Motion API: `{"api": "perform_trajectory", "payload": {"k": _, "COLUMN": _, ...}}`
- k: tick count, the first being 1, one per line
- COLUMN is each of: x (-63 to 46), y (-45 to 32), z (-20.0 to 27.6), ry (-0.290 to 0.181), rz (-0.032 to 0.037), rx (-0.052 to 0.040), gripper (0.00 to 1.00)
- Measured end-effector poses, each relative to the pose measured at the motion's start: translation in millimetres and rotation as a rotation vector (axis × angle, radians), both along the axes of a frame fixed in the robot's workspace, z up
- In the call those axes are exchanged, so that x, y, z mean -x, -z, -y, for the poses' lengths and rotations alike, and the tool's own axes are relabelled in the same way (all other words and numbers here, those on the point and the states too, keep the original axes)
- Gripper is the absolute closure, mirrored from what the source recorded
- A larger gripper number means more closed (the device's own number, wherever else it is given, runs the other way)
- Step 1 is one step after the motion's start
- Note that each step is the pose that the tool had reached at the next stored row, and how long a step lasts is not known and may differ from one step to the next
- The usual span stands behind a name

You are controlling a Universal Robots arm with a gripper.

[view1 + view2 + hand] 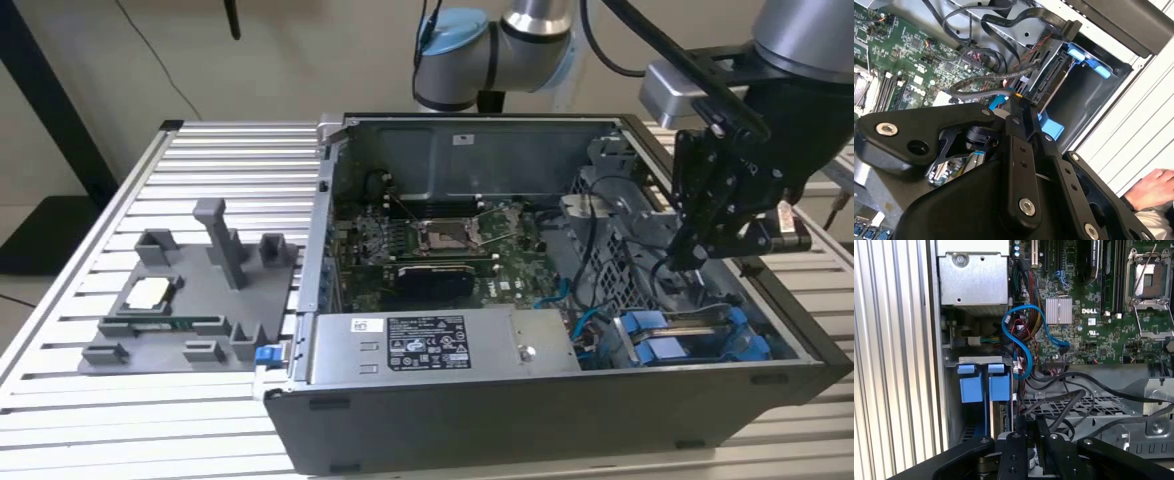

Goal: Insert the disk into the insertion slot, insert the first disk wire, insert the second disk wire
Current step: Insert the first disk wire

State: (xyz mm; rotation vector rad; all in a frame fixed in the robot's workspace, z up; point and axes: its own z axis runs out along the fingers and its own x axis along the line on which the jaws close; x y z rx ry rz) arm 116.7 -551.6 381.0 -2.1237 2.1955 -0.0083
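My claw (685, 262) grips a black wire (1019, 421), fingers pinched together, right of centre in the exterior view. The disk (687, 335) lies just below, and the case wall (798, 335) crowds it.

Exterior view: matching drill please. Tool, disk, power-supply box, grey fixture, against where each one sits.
1 tool
2 disk
3 power-supply box
4 grey fixture

A on the slatted table, beside the case
B in the case's corner bay, exterior view's right
C hanging over the open case
D along the case's near wall

Pairs: 1-C, 2-B, 3-D, 4-A
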Motion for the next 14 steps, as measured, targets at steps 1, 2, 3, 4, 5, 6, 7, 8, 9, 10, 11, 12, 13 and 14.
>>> {"api": "perform_trajectory", "payload": {"k": 1, "x": -0.8, "y": 0.7, "z": 0.3, "ry": 0.0, "rz": -0.0002, "rx": 0.0, "gripper": 0.81}}
{"api": "perform_trajectory", "payload": {"k": 2, "x": -1.7, "y": 1.5, "z": 0.7, "ry": 0.0, "rz": -0.0005, "rx": 0.0, "gripper": 0.81}}
{"api": "perform_trajectory", "payload": {"k": 3, "x": -2.5, "y": 2.1, "z": 1.0, "ry": 0.0, "rz": -0.0011, "rx": 0.0, "gripper": 0.81}}
{"api": "perform_trajectory", "payload": {"k": 4, "x": -3.2, "y": 2.6, "z": 1.3, "ry": 0.0, "rz": -0.0019, "rx": 0.0009, "gripper": 0.81}}
{"api": "perform_trajectory", "payload": {"k": 5, "x": -3.9, "y": 2.9, "z": 1.4, "ry": 0.0, "rz": -0.0025, "rx": 0.0033, "gripper": 0.81}}
{"api": "perform_trajectory", "payload": {"k": 6, "x": -4.3, "y": 3.1, "z": 1.4, "ry": 0.0, "rz": -0.003, "rx": 0.0062, "gripper": 0.81}}
{"api": "perform_trajectory", "payload": {"k": 7, "x": -4.3, "y": 3.6, "z": 1.5, "ry": 0.0, "rz": -0.003, "rx": 0.0078, "gripper": 0.81}}
{"api": "perform_trajectory", "payload": {"k": 8, "x": -4.3, "y": 3.9, "z": 1.5, "ry": 0.0, "rz": -0.0031, "rx": 0.0085, "gripper": 0.81}}
{"api": "perform_trajectory", "payload": {"k": 9, "x": -4.3, "y": 4.1, "z": 1.5, "ry": 0.0, "rz": -0.0031, "rx": 0.0089, "gripper": 0.81}}
{"api": "perform_trajectory", "payload": {"k": 10, "x": -4.4, "y": 4.2, "z": 1.5, "ry": 0.0, "rz": -0.0031, "rx": 0.0093, "gripper": 0.81}}
{"api": "perform_trajectory", "payload": {"k": 11, "x": -4.7, "y": 5.0, "z": 1.5, "ry": 0.0, "rz": -0.0031, "rx": 0.0095, "gripper": 0.81}}
{"api": "perform_trajectory", "payload": {"k": 12, "x": -4.7, "y": 5.2, "z": 1.5, "ry": 0.0, "rz": -0.0031, "rx": 0.0094, "gripper": 0.81}}
{"api": "perform_trajectory", "payload": {"k": 13, "x": -4.7, "y": 5.2, "z": 1.5, "ry": 0.0, "rz": -0.0031, "rx": 0.0094, "gripper": 0.81}}
{"api": "perform_trajectory", "payload": {"k": 14, "x": -4.7, "y": 5.3, "z": 1.5, "ry": 0.0, "rz": -0.0031, "rx": 0.0094, "gripper": 0.81}}
